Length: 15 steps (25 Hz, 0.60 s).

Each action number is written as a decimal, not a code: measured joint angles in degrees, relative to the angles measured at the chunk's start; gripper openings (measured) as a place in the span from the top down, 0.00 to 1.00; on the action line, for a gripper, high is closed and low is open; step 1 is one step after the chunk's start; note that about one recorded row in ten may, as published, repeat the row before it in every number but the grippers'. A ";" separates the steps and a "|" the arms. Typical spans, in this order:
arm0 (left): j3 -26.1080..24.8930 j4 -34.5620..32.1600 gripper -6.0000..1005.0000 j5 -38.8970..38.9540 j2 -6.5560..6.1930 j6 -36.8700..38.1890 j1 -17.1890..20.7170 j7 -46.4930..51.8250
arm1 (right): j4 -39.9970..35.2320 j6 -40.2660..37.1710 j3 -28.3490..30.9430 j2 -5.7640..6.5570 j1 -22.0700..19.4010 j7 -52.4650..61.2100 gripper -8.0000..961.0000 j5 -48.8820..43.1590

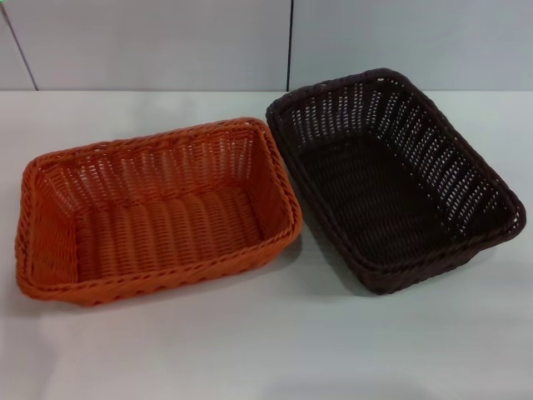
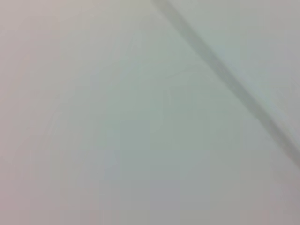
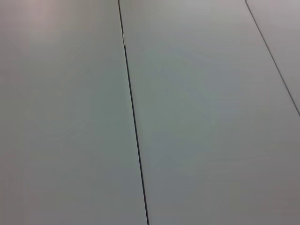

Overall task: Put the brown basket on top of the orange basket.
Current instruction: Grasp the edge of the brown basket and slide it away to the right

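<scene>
Looking down from the head camera, I see the orange basket [image 1: 158,217] on the left of the white table [image 1: 266,350] and the brown basket [image 1: 396,179] just beside it on the right, rims nearly touching. Neither gripper shows, so I can't tell their state.

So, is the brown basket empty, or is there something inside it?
Empty. In the head view the brown basket stands upright on the table, and only its bare woven floor shows inside it.

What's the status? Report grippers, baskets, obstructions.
Both grippers out of view. Brown basket on the table, not stacked, beside the orange basket to its right, rims nearly touching. Both empty; nothing in the way.
</scene>
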State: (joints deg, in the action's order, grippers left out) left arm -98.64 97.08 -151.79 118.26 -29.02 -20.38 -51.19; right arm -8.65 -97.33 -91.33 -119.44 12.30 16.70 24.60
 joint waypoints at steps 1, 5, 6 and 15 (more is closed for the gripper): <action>2.50 0.37 0.23 0.54 -0.10 10.15 3.77 2.24 | 0.00 -0.27 0.02 0.01 0.00 0.00 0.15 0.00; 10.22 -1.19 0.23 2.49 -0.12 34.98 16.40 8.52 | -0.02 -0.87 0.11 0.07 0.03 0.00 0.15 0.00; 11.54 -2.49 0.23 2.88 -0.12 38.30 18.37 10.27 | -0.03 -0.93 0.05 0.08 0.10 -0.08 0.15 0.00; 20.55 -31.62 0.23 3.41 -0.02 78.48 25.67 30.93 | -0.66 -4.44 -0.41 0.09 0.69 -0.22 0.15 -0.05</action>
State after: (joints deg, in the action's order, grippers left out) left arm -78.09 65.46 -148.38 118.24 49.46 5.29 -20.25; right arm -9.31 -101.77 -91.74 -119.35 12.99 16.48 24.55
